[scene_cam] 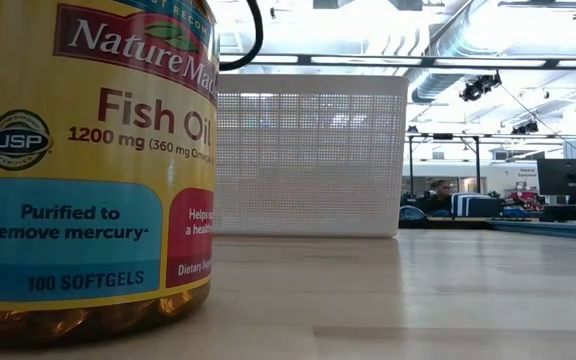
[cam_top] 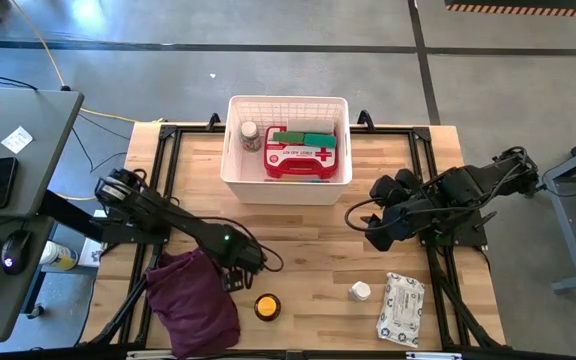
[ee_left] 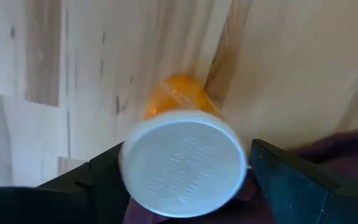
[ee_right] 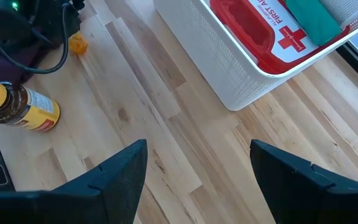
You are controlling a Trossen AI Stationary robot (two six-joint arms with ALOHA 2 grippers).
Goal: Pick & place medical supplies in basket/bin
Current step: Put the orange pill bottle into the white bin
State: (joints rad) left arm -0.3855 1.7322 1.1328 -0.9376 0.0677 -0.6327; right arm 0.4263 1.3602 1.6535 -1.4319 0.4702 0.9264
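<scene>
From above, the white basket (cam_top: 288, 148) sits at the far middle of the wooden surface (cam_top: 308, 250), holding the red first-aid case (cam_top: 301, 157), a green roll (cam_top: 306, 138) and a small bottle (cam_top: 249, 135). The left hand (cam_top: 240, 268) reaches beside the purple cloth (cam_top: 194, 300); the fish oil bottle (cam_top: 266, 306) stands near it. A white bottle (cam_top: 360, 291) and the wipes pack (cam_top: 400, 308) lie near the front right. The right hand (cam_top: 378, 232) hovers mid-right.

At table level, the fish oil bottle (scene_cam: 88, 160) looms close, the basket (scene_cam: 308, 155) behind.

The left wrist shows the left hand (ee_left: 185, 180) clenched around a small amber bottle (ee_left: 182, 158) with a white cap.

The right wrist shows the right hand (ee_right: 194, 168) released, fingers spread, over bare wood near the basket (ee_right: 229, 62).
</scene>
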